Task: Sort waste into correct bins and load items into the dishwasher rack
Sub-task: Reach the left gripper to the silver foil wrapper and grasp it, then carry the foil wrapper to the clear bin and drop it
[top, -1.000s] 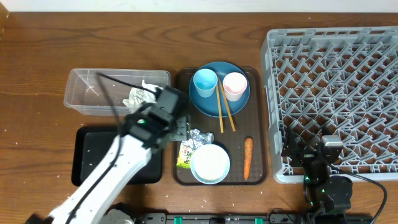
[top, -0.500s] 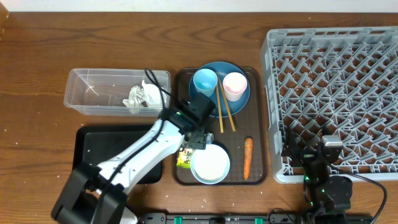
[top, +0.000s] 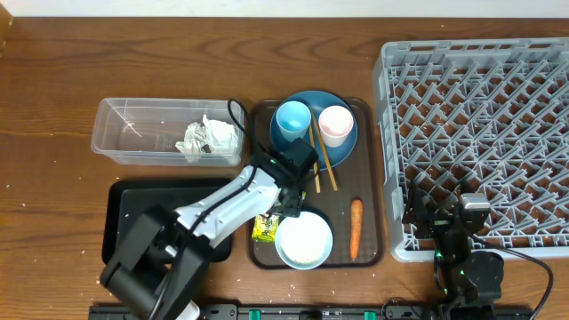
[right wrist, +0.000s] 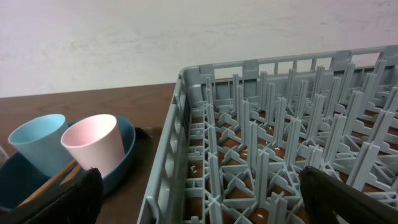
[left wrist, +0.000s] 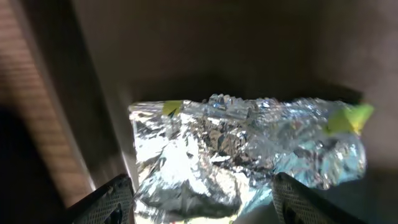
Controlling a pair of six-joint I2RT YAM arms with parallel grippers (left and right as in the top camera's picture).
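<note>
Waste-sorting step, wrapper pickup. Hovering with left gripper, fingers spread and empty, over crinkled silver-and-yellow wrapper mid-frame on brown serving tray. Next, probably: lower, close, carry to a bin at frame left. Farther off, right gripper wide open, empty, beside dishwasher rack.

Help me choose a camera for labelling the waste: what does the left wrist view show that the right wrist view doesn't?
Left wrist only: the crinkled silver-and-yellow wrapper, close up on a dark surface, between the open fingers of the left gripper.

Right wrist only: the grey dishwasher rack, the pale pink cup and light-blue cup standing on the dark-blue plate, the chopsticks beside them, and the open right gripper.

Shared: no object clearly appears in both views. Each shows only its own fingertips at the lower corners.
</note>
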